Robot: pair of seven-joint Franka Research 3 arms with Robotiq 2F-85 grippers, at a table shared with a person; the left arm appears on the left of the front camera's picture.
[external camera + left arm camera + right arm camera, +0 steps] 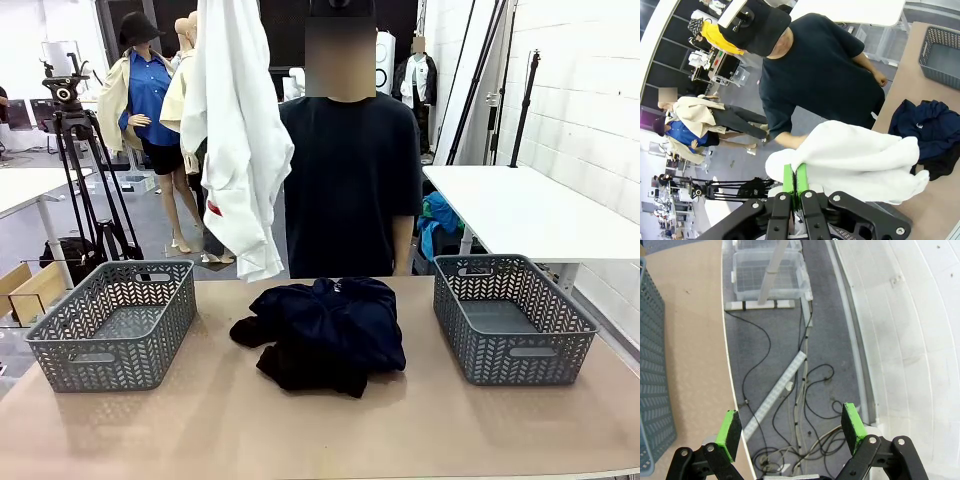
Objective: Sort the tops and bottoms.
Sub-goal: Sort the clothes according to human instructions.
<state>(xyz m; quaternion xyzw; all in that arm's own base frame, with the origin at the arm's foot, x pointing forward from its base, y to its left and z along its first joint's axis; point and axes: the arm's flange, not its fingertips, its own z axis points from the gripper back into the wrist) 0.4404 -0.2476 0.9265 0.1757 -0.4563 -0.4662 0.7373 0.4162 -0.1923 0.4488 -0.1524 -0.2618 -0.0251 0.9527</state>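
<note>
The soft white cloth top (235, 130) is hanging high in the upper left of the front view, its bottom end reaching down to the far edge of the flat brown table (300, 430). My left claw (795, 175) is sitting at the bottom middle of the left wrist view. Its two green pads (788, 177) are squeezing together on a fold of that top. The rest of the cloth is bunching out to the right of the claw.

The heap of dark navy and black cloth bottoms (325, 335) is lying on the table in the lower middle of the front view. The woven grey plastic basket on the left (115, 340) is sitting at the lower left and the matching grey plastic basket on the right (510, 355) at the lower right, both apart from the heap. A person in a black T-shirt (350, 180) is standing behind the table, just beside the hanging top.

My right claw (792, 430) is at the bottom of the right wrist view, holding its fingers wide apart and pointing down at a grey floor with black cables (805, 375).
</note>
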